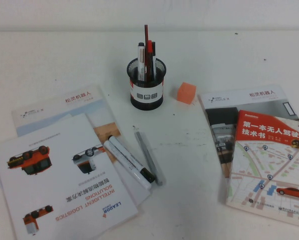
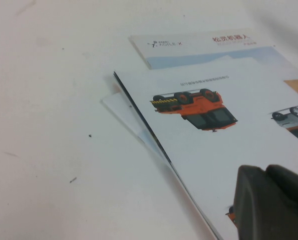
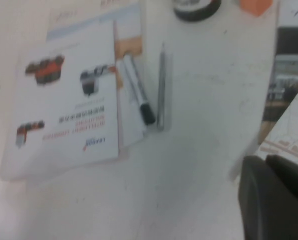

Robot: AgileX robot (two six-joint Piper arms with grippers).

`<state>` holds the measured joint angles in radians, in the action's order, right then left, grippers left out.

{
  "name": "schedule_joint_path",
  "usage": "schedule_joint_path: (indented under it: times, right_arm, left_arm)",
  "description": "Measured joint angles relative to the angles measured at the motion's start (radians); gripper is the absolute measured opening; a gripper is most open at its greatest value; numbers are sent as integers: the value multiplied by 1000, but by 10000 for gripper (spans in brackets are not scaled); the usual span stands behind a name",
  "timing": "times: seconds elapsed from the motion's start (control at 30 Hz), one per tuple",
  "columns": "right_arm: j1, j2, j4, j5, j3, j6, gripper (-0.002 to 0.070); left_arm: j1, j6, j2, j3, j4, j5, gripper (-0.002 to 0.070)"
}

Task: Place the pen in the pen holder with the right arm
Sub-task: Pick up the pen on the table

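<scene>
The slim grey pen (image 1: pixel 148 157) lies on the white table just right of two white markers (image 1: pixel 129 161) with black caps. It also shows in the right wrist view (image 3: pixel 161 90). The black mesh pen holder (image 1: pixel 146 82) stands upright behind it, with several pens inside; only its base shows in the right wrist view (image 3: pixel 196 7). My right gripper (image 3: pixel 265 160) hovers above the table on the near side of the pen, fingers together and empty. My left gripper (image 2: pixel 266 170) hangs on the near side of the left brochure, fingers together and empty. Neither arm shows in the high view.
Brochures (image 1: pixel 64 185) lie at the left, partly under the markers. Booklets (image 1: pixel 269 160) lie at the right. An orange cube (image 1: pixel 186 93) sits right of the holder. Bare table lies between the pen and the right booklets.
</scene>
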<state>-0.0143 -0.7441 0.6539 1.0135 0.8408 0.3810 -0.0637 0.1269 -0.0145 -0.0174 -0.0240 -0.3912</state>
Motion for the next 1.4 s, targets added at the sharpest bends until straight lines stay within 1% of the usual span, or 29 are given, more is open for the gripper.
schedule_joint_path:
  times: [0.1,0.2,0.27,0.47,0.6,0.8,1.0,1.2,1.4]
  right_arm:
    - [-41,-120,-45,67,103,2,-20]
    - [-106,-227,-129,112,174,-27,-20]
    - [-164,-298,-211,134,215,-69,-20]
    - [-394,-533,-525,212,359,-241,-20]
    - [-491,-700,-648,220,473,-301,-20]
    - [-546,-897,-669,220,623,-329,-20]
    - [-582,-1054,-663,217,723,-333,-20]
    - [-587,-1161,-601,217,807,-333,-20]
    - [-640,-1246,-588,217,886,-333,-20]
  left_arm:
    - [0,0,0,0,0,0,-3]
    - [0,0,0,0,0,0,-3]
    - [0,0,0,0,0,0,-3]
    - [0,0,0,0,0,0,-3]
    - [0,0,0,0,0,0,-2]
    - [0,0,0,0,0,0,-2]
    - [0,0,0,0,0,0,-3]
    - [0,0,0,0,0,0,-3]
    - [0,0,0,0,0,0,-2]
